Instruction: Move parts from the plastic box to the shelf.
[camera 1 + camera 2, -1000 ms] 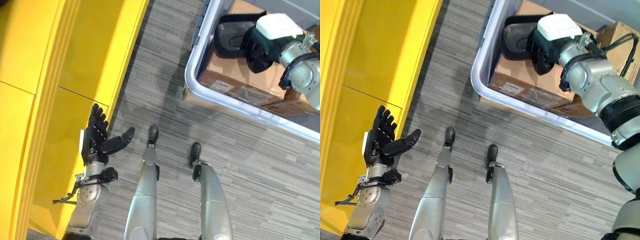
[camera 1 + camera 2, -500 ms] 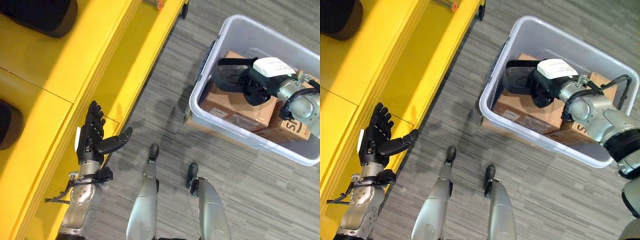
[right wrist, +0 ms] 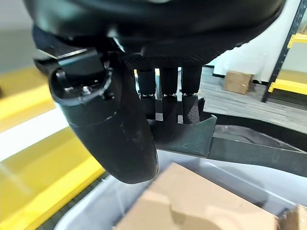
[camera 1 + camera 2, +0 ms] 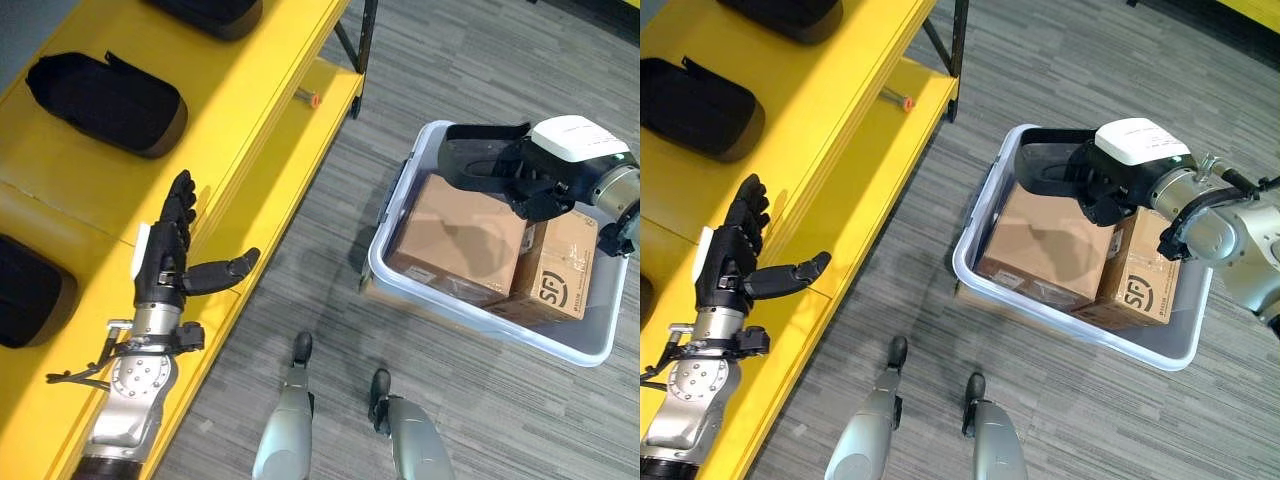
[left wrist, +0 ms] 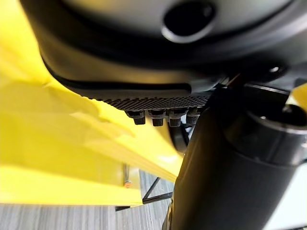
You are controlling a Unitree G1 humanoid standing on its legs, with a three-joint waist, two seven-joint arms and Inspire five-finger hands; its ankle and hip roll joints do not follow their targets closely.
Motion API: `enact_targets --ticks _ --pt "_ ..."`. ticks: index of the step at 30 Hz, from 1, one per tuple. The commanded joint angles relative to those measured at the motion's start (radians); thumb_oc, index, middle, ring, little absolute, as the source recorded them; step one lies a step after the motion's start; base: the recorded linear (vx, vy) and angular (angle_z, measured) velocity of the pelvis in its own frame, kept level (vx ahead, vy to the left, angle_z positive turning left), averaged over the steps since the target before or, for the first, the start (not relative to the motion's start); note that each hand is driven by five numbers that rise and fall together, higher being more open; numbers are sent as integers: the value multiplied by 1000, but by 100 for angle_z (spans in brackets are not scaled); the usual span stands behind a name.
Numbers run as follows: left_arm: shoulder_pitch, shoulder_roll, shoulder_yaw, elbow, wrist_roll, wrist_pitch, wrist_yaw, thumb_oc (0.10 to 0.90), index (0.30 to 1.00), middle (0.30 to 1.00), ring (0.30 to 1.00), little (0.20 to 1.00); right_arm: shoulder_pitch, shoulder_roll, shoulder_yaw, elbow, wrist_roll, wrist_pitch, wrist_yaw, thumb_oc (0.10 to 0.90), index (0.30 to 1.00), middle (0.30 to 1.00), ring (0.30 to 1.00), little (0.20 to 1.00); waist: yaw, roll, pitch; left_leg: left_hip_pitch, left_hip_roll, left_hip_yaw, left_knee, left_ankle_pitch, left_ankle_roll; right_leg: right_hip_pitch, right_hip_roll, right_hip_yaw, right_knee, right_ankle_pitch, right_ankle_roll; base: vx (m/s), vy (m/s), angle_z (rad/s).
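My right hand (image 4: 553, 176) hangs over the far side of the clear plastic box (image 4: 470, 316) and is shut on a black moulded part (image 4: 476, 164). In the right wrist view its fingers (image 3: 169, 93) curl over the part's edge (image 3: 192, 136), with the thumb (image 3: 112, 124) beside it. Two cardboard boxes (image 4: 458, 236) (image 4: 556, 266) lie inside the plastic box, beneath the lifted part. On the left, my left hand (image 4: 166, 262) is held open with straight fingers over the front edge of the yellow shelf (image 4: 250, 95), holding nothing.
Black padded parts lie on the shelf's upper level (image 4: 105, 100) (image 4: 28, 292) (image 4: 212, 12). A small orange-tipped item (image 4: 309, 98) rests on the lower level. The shelf's black leg (image 4: 361, 45) stands at its far corner. Grey carpet (image 4: 300, 280) separates shelf and box.
The camera has tilted, so more of the shelf and the whole box show. My right hand has raised the black part from inside the box to above its far rim.
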Motion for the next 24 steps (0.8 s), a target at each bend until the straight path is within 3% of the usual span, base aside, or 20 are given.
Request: enact_targets --ticks 1,4,9,19,24 --pt "52 87 30 -52 126 -100 29 900 1000 1000 1000 1000 75 -53 -99 -11 115 -39 -13 400 300 300 300 300 -16 -57 -260 73 93 8 5 -148 -59 102 -66 -9 -254 91 71 162 -11 -3" --pt "52 104 44 -44 145 -100 41 900 1000 1000 1000 1000 142 -61 -149 -23 131 -45 -2 400 300 300 300 300 -21 -55 -287 97 102 12 -8 -150 -61 125 -68 -11 -266 93 75 107 -6 -3" --pt "33 193 63 -48 294 -107 101 900 1000 1000 1000 1000 306 -59 -282 -85 171 -70 22 400 300 300 300 300 -34 -51 -351 172 115 28 -22 -169 -64 196 -69 -12 -283 88 84 112 -8 -2" --pt "46 281 48 -144 482 -115 116 900 1000 1000 1000 1000 518 -49 -466 -184 231 -106 61 400 300 300 300 300 -46 -51 -411 227 127 39 -38 -186 -66 243 -70 -15 -295 85 97 60 3 -3" --pt "35 339 36 -189 538 -122 98 900 1000 1000 1000 1000 574 -42 -498 -214 256 -112 81 400 300 300 300 300 -49 -49 -432 248 132 46 -48 -190 -67 256 -70 -11 -298 84 101 15 2 -1"
